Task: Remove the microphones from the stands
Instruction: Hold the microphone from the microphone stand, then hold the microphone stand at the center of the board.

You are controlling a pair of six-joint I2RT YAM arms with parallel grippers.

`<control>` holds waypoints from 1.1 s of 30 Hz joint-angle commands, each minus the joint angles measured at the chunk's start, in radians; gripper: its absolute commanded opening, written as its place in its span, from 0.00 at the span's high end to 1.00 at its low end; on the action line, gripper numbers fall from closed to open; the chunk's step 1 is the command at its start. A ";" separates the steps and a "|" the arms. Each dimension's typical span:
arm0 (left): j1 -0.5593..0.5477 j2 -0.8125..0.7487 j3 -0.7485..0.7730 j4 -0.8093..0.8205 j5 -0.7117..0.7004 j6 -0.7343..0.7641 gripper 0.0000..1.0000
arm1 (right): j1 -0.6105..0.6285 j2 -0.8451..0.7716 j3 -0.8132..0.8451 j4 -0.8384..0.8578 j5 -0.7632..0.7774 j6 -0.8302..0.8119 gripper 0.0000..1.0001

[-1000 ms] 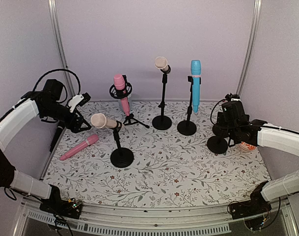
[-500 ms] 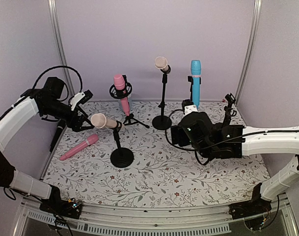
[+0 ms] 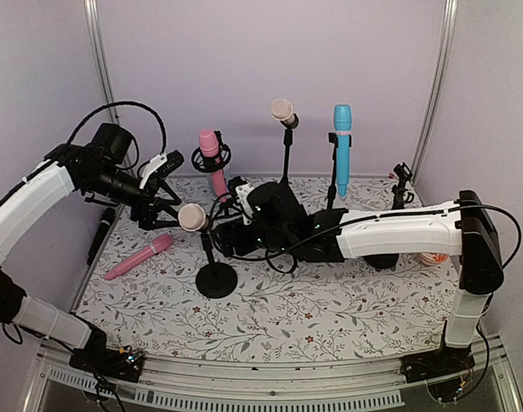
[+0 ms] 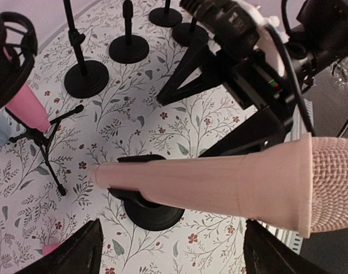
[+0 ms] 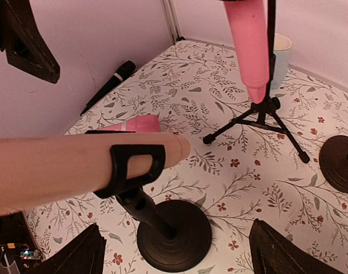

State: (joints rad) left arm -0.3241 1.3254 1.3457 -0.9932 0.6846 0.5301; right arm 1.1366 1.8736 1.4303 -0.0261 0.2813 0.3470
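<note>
The beige microphone point(image 4: 208, 182) is sitting in the clip point(image 5: 131, 168) of its stand point(image 3: 216, 280). The left gripper point(image 4: 172, 224) by its head and the right gripper point(image 5: 175, 227) by its tail are hovering, jaws spread wide, holding nothing.

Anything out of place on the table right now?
Two lie flat off any stand: the pink microphone left of the front stand, and the black microphone along the left wall. Nothing looks spilled or broken.
</note>
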 commanded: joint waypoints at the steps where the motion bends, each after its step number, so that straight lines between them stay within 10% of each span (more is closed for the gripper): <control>1: -0.053 0.024 0.051 -0.021 0.088 -0.002 0.14 | -0.001 0.048 0.076 0.046 -0.111 -0.040 0.10; 17: -0.003 -0.136 -0.309 0.213 0.035 -0.058 0.12 | 0.094 -0.151 -0.395 0.592 0.007 -0.366 0.04; 33: 0.008 -0.143 -0.553 0.610 0.063 -0.279 0.15 | 0.142 0.050 -0.079 0.749 0.174 -0.571 0.12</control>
State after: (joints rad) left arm -0.3256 1.1622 0.8158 -0.5037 0.7212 0.2996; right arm 1.2709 1.8809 1.2926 0.6605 0.4091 -0.1677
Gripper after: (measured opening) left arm 0.858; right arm 0.907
